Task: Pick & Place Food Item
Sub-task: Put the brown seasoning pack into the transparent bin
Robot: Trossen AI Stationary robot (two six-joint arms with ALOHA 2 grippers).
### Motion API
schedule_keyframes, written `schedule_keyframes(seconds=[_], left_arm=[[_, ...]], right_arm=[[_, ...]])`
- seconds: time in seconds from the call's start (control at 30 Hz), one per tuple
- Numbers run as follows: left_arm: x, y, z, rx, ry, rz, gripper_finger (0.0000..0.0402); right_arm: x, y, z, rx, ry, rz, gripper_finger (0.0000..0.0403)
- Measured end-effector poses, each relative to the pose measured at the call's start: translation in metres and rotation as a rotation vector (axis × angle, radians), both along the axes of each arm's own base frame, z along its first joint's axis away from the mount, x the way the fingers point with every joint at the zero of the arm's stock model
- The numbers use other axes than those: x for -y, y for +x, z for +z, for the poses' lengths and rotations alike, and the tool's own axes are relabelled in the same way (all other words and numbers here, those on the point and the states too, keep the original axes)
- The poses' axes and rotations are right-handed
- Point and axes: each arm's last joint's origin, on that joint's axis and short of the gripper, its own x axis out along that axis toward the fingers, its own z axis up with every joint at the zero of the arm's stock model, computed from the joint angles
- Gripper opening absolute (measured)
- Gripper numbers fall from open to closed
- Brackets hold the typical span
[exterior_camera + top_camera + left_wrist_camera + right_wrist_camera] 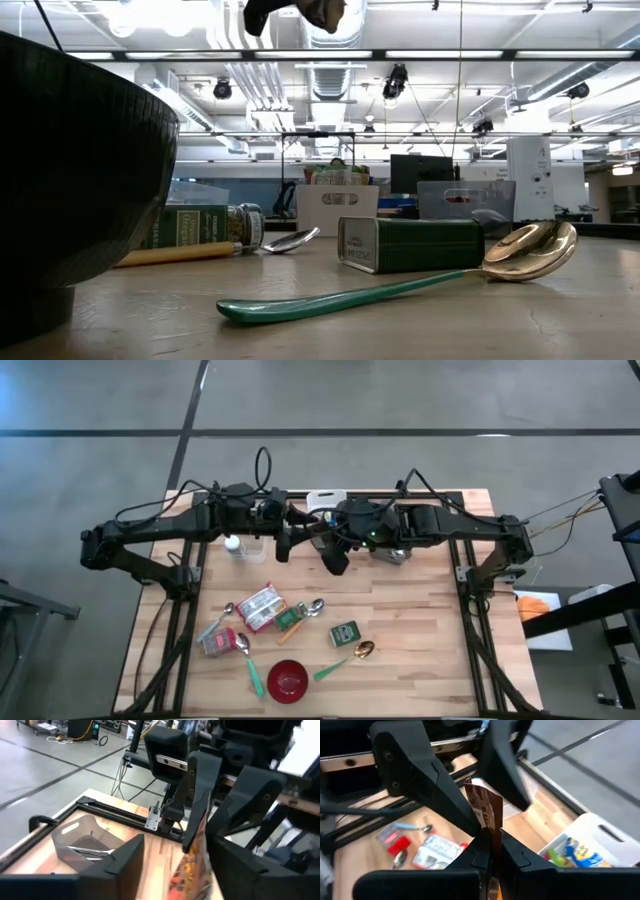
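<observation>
Right end effector [490, 851]: pinching snack packet [485, 815], raised above worktop [420, 650] | Left end effector [175, 865]: spread either side of packet | Far side, centre.

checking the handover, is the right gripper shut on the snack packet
Yes, in the right wrist view the right gripper has its fingers pinched on the brown snack packet.

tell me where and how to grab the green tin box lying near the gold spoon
Grip the green tin box across its two long flat walls, coming straight down from above. It lies on its side on the table, lid end facing the bowl side, and the gold spoon sits close, so a top-down pinch looks safest.
</observation>
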Motion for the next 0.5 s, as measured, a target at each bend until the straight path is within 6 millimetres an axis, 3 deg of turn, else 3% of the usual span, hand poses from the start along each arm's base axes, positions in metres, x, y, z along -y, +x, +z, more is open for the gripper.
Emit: schedule_keyframes(seconds=[0.13,0.23,0.5], left_arm=[[0.002,-0.002,0.000,-0.009,0.125,-0.090,0.0263],[0.006,-0.004,0.000,-0.005,0.188,-0.208,0.0274],[0.012,-0.012,-0.002,-0.130,0.153,-0.402,0.0232]], right_arm=[[-0.003,-0.001,-0.003,-0.042,0.048,0.094,0.0008],[-0.006,-0.003,-0.006,-0.076,0.090,0.177,0.0008],[-0.006,-0.005,-0.008,-0.114,0.105,0.239,0.0008]])
